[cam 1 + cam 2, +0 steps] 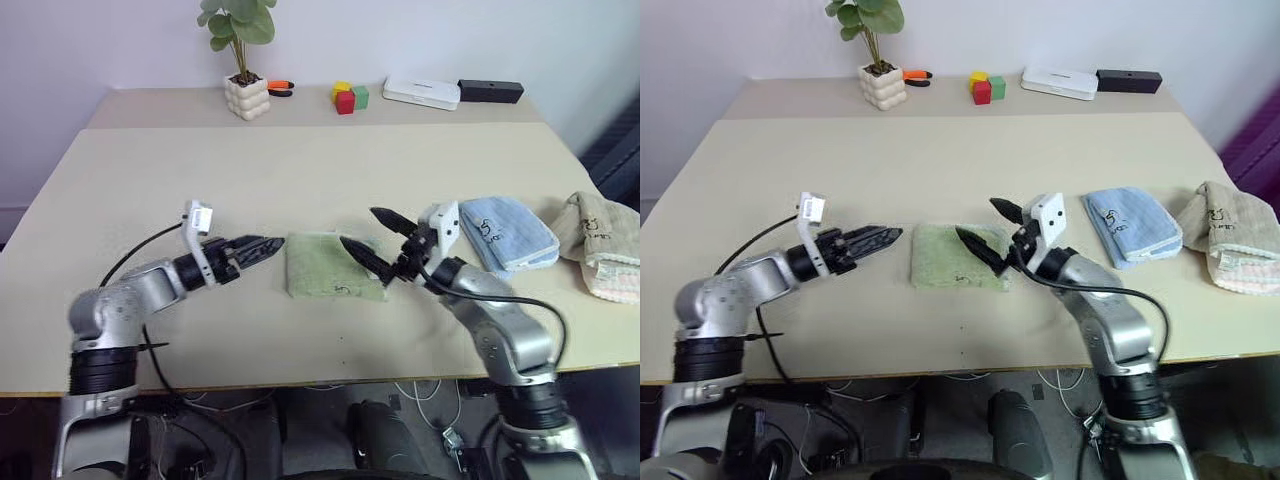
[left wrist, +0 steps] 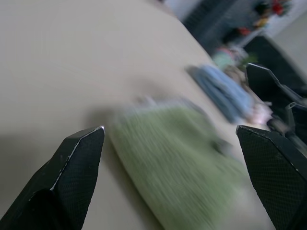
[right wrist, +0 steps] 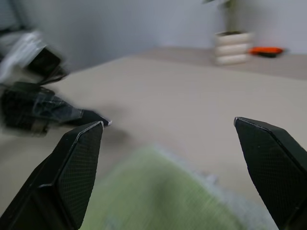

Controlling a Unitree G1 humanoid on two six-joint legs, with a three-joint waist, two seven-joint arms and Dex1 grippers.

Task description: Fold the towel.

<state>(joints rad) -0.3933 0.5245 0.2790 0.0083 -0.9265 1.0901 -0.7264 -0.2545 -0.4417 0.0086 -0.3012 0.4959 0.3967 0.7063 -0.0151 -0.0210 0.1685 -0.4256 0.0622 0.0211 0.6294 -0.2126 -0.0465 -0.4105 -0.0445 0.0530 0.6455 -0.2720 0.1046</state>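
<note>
The towel (image 1: 330, 266) is light green and lies folded into a small flat square on the table (image 1: 300, 160), near the front edge and about in the middle. It has a small dark mark near its front edge. Nothing is holding it. The left gripper (image 1: 266, 246) is just beside the towel's left side, pointing at it, a little above the table. In the left wrist view its two black fingers (image 2: 76, 167) stand wide apart, with the green towel showing between them. The right gripper (image 1: 365, 238) is over the towel's right side, and it points to the left. Its two black fingers (image 1: 392, 220) are spread wide too, and they have nothing between them. In the right wrist view the green towel lies below the spread fingers, and the left gripper shows across from them. To the right of the green towel lies a folded light blue towel (image 1: 510, 232), near the right arm. Farther right, at the table's edge, is a beige towel with a pink stripe (image 1: 603, 245). At the back of the table stands a small plant in a white bumpy pot (image 1: 246, 96). An orange thing (image 1: 281, 87) lies right next to the pot. Some colored blocks (image 1: 350, 97) in yellow, red and green sit further right, then a flat white box (image 1: 421, 92) and a black box (image 1: 490, 91).
</note>
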